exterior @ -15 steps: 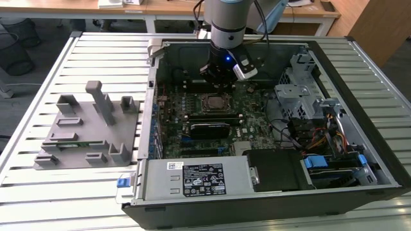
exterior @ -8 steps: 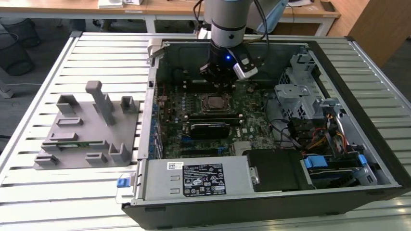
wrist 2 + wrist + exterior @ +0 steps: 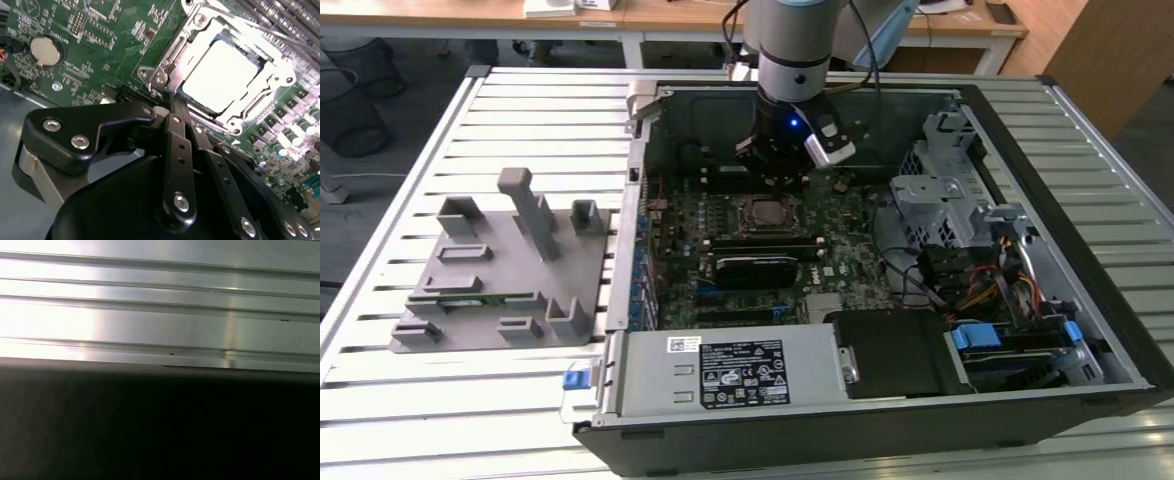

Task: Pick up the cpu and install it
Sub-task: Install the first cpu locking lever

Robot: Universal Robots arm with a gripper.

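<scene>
Black gripper (image 3: pixel 172 107) linkages lie closest to the lens in the second wrist view, its fingers pressed together on nothing, tips just beside the socket's edge. Beyond them, toward two o'clock, the cpu (image 3: pixel 226 75) sits silvery-white inside the metal socket frame (image 3: pixel 165 60) on the green motherboard (image 3: pixel 75 30). From this I judge the chip is already placed; the frame's clamp seems unlatched. In the exterior view the arm (image 3: pixel 794 50) hangs over the open computer case (image 3: pixel 1067 330) on a slatted tabletop (image 3: pixel 534 90). White case stickers are too small to read.
</scene>
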